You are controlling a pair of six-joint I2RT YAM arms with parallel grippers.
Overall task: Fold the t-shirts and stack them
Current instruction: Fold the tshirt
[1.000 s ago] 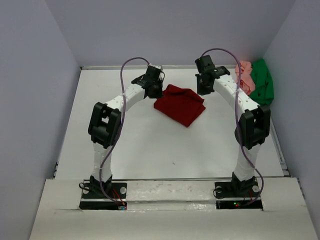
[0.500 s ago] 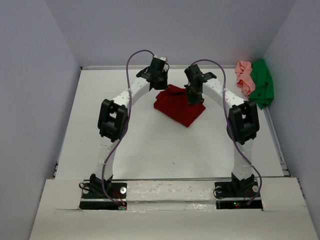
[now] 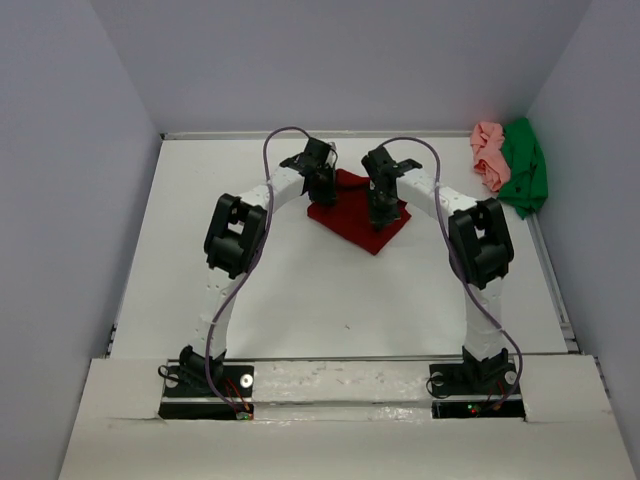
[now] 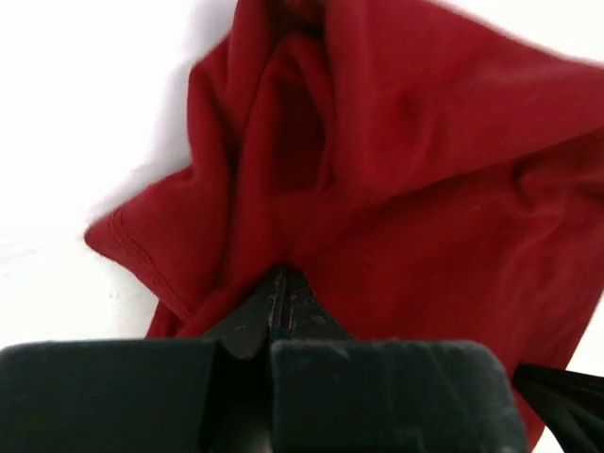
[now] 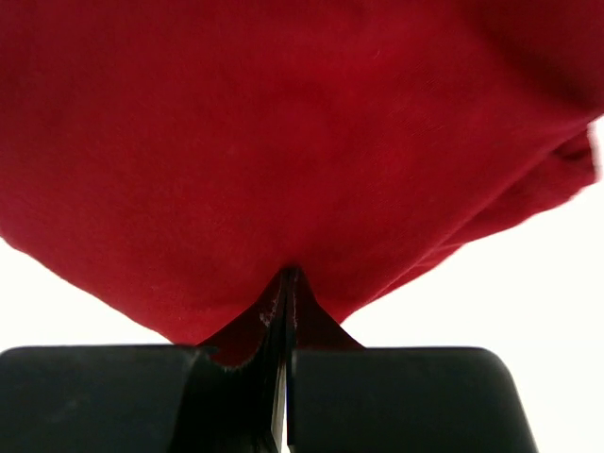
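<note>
Left hand (image 3: 322, 189), right hand (image 3: 378, 211) converged, shut and empty over red t-shirt (image 3: 350, 216).

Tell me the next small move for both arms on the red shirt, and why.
Probably open both grippers a little and take hold of the shirt. The left gripper and right gripper each appear shut and empty over the dark red shirt, which lies bunched and creased, so it needs spreading flat before folding.

Both arms reach forward and bow inward, left gripper (image 3: 323, 190) and right gripper (image 3: 377, 213) pointing down, fingers pressed together, each empty over the red shirt (image 3: 350, 210).
</note>
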